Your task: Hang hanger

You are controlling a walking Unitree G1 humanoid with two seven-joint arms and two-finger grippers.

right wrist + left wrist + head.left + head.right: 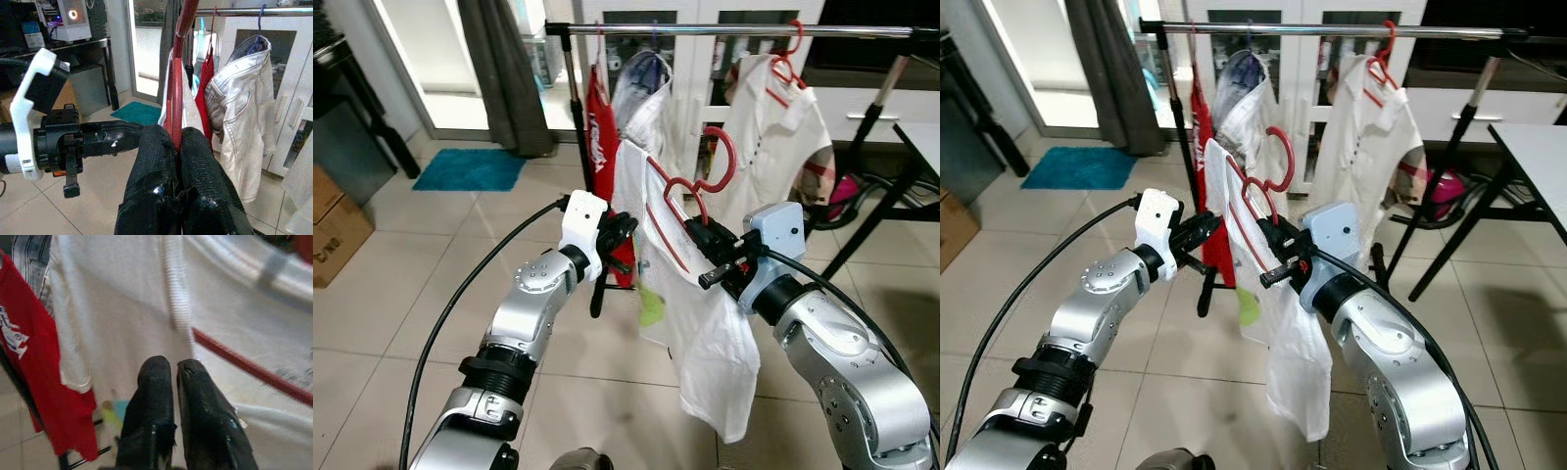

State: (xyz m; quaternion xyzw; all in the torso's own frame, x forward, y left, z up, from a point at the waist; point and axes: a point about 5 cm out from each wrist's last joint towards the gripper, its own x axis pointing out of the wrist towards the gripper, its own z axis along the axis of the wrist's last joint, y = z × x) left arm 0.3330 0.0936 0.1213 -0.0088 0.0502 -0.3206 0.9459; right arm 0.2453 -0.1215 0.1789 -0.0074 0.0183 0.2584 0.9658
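Note:
A red hanger (690, 191) carries a white shirt (700, 333) that droops toward the floor. My right gripper (700, 233) is shut on the hanger near its neck, with the red bar pinched between the black fingers (161, 156). The hook (722, 157) points up, below the metal rail (734, 31) of the clothes rack. My left gripper (625, 230) is shut with nothing in it, its tips (173, 369) close against the shirt's left side.
On the rail hang a red garment (599, 137), a pair of pale trousers (641, 93) and a white shirt on a second red hanger (783, 69). A teal mat (470, 168) and cardboard boxes (335, 225) lie left. A table's legs (876, 211) stand right.

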